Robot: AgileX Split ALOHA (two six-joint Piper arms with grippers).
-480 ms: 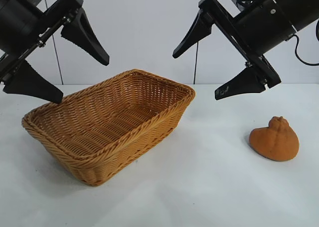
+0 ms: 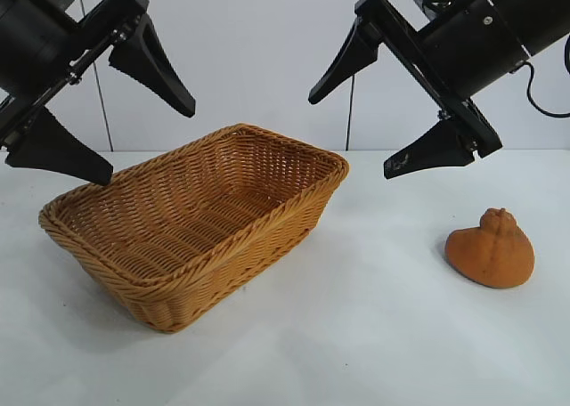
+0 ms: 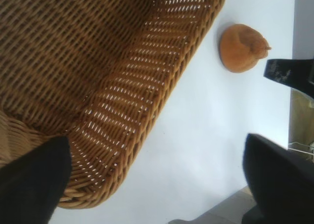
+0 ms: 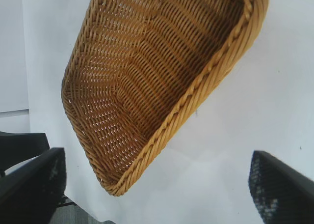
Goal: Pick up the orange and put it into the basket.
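A white counter [image 2: 374,335] runs back to a pale panelled wall [image 2: 267,59] with thin vertical seams. On the counter, toward the left of the exterior view, sits the basket [image 2: 191,223], a tan woven rectangle with flared sides and a braided rim, turned at an angle so that one corner faces the camera. Nothing lies inside it.

The orange [image 2: 492,250] rests on the counter at the right, well apart from the basket, with bare white surface between them. Its skin is dull and rough, and its knob points up.

The left gripper [image 2: 93,108] hangs in the air above the basket's left end, tilted downward, its two black fingers spread wide with nothing between them. The right gripper [image 2: 392,121] hangs over the counter between the basket and the orange, higher than both, also tilted downward, spread wide and empty. Neither gripper touches anything.

The left wrist view shows the basket's wall and rim close by, with the orange [image 3: 241,47] lying beyond on the counter. The right wrist view looks down into the basket [image 4: 162,86].
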